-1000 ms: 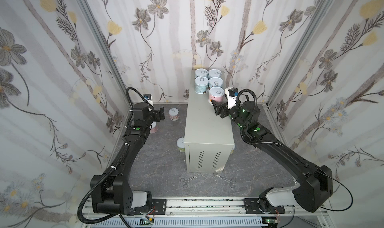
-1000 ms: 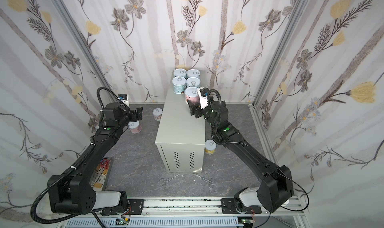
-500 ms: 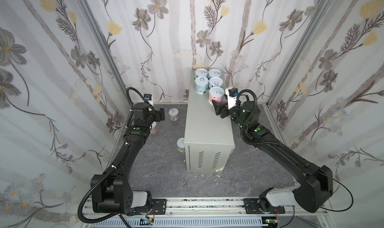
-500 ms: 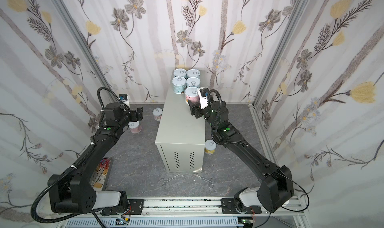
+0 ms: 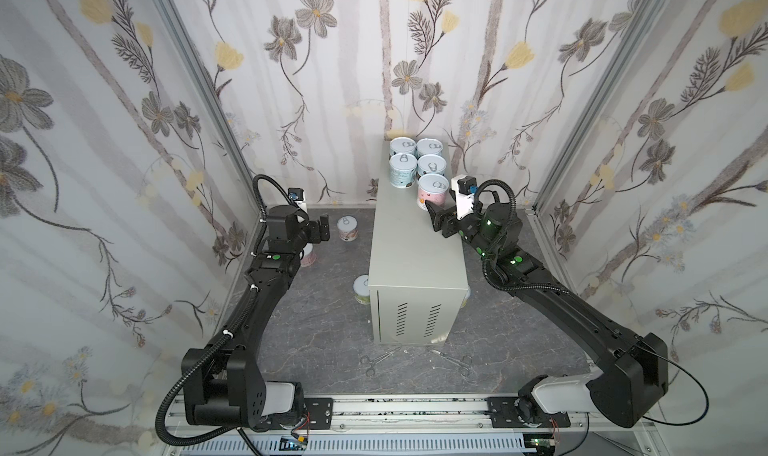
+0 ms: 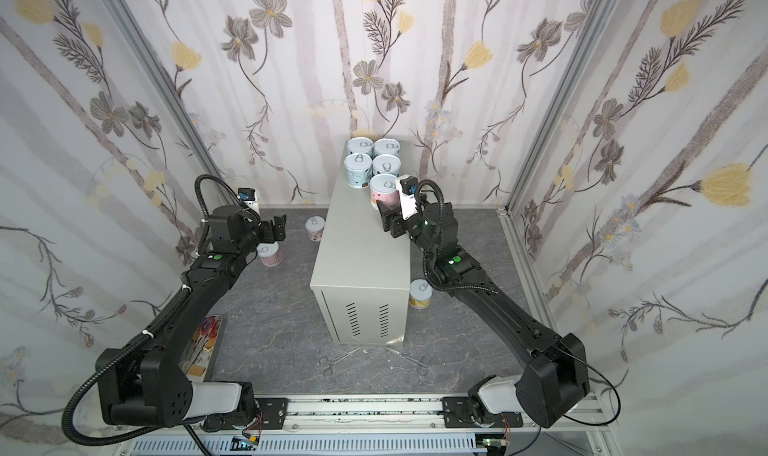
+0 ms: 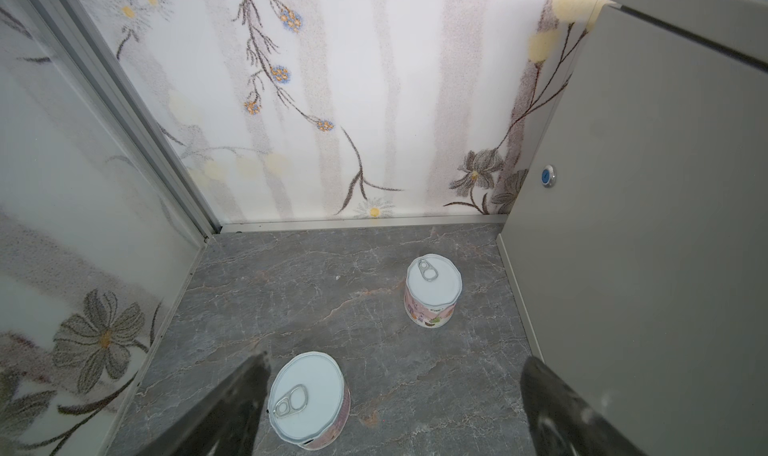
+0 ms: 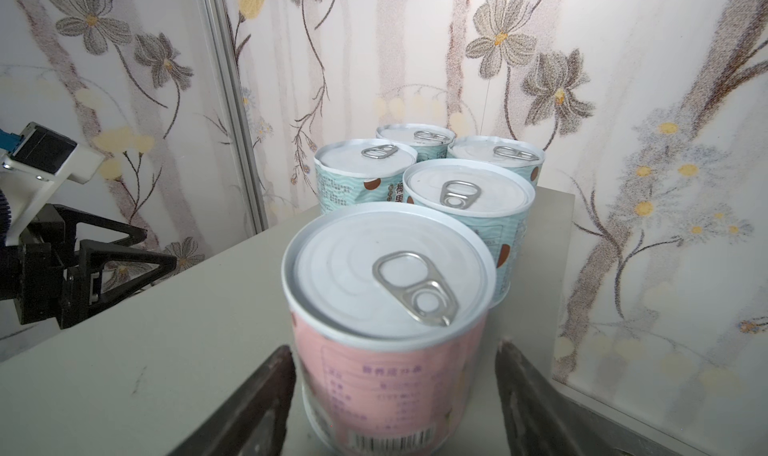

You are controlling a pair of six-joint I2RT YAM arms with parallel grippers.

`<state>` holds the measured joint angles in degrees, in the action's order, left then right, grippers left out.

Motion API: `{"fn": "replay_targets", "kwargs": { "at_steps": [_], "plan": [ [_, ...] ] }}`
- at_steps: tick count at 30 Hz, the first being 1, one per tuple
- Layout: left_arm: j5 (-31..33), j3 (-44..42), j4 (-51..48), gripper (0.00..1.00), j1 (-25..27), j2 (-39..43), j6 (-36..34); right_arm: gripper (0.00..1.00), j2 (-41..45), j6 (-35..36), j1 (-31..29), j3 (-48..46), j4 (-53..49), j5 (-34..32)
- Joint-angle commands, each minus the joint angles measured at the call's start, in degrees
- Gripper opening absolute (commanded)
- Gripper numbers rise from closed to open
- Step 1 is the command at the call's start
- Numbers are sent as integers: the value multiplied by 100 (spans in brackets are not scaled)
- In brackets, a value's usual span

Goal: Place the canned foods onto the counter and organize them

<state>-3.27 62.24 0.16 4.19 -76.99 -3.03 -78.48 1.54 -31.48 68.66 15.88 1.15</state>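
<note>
Five canned foods stand at the far end of the counter (image 5: 415, 250): four teal cans (image 5: 417, 161) in a square and a pink can (image 5: 433, 190) in front of them. My right gripper (image 8: 395, 348) is open, a finger on each side of the pink can (image 8: 386, 308), with a gap showing at one finger. More cans stand on the floor: two pink ones (image 7: 307, 400) (image 7: 433, 292) left of the counter, and a yellow one (image 5: 362, 290) by its front left corner. My left gripper (image 7: 395, 360) hangs open above the floor, its fingers well above the height of the nearer pink can.
A yellow can (image 6: 420, 294) stands on the floor right of the counter. Two pairs of metal scissors (image 5: 378, 360) (image 5: 451, 358) lie in front of it. A tray of tools (image 6: 203, 341) sits at the left wall. Flowered walls close in on three sides.
</note>
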Motion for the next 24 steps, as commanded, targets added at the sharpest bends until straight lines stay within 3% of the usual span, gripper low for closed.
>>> {"fn": "replay_targets", "kwargs": {
  "at_steps": [1,9,24],
  "plan": [
    [-61,-1,80,95,-1,-1,-26,87,19,66,1,-20,-34,202],
    [-22,-27,36,95,-5,35,-74,92,-86,13,2,37,115,167],
    [3,-53,63,95,-1,26,-89,87,-430,-71,2,402,89,61]
  ]
}}
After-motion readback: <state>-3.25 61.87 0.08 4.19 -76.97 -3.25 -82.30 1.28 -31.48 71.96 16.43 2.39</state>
